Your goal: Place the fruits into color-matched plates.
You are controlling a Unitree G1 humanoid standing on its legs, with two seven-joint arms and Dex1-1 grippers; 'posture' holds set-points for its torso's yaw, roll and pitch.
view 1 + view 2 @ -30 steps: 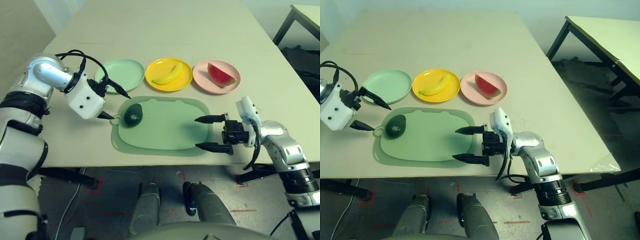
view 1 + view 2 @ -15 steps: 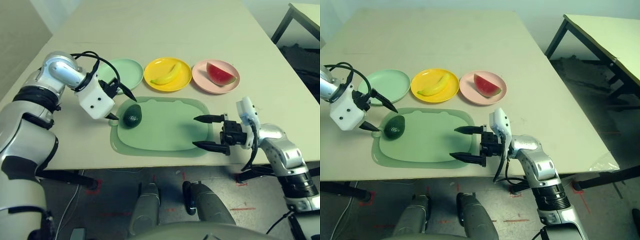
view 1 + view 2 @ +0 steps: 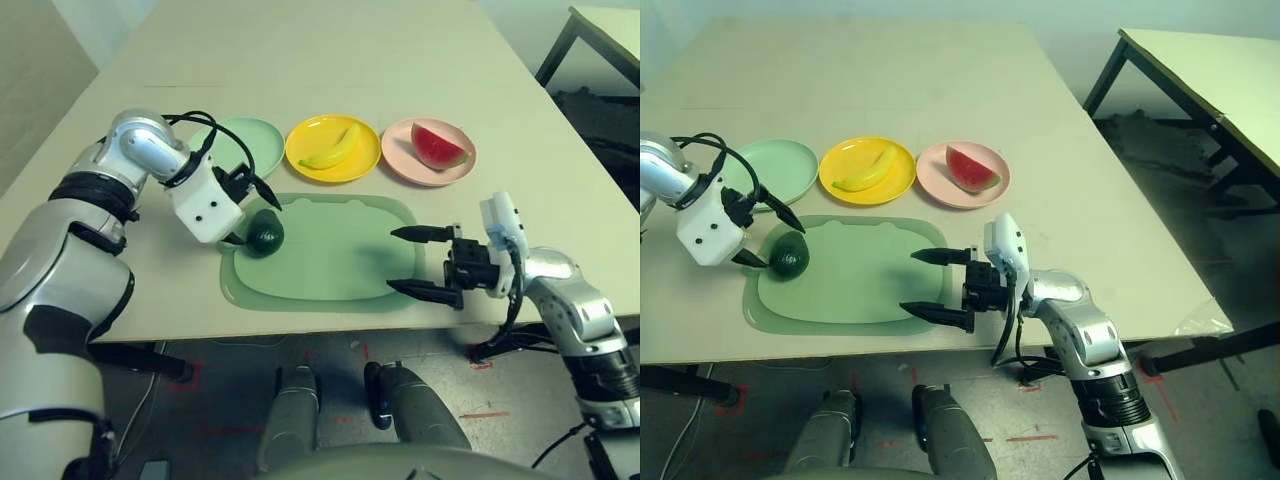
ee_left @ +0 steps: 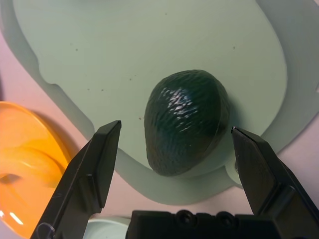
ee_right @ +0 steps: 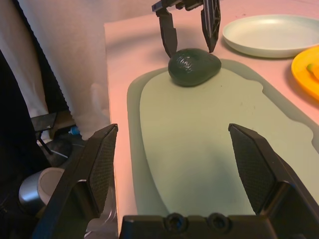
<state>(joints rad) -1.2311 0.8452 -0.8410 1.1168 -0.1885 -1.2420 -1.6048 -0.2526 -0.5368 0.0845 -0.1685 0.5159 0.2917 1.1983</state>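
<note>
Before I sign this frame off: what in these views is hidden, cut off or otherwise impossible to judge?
- Avocado underside and its contact with the green mat: hidden by its own body, left wrist view.
- Yellow plate: cut by the picture edge, left wrist view.
- Mint plate near rim: covered by the left gripper and cables, left eye view.
- Watermelon wedge far face: turned away, head views.

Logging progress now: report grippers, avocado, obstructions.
Left gripper open, straddling the avocado on the mat. Right gripper open, idle. Green plate unfilled. Nothing blocking.
</note>
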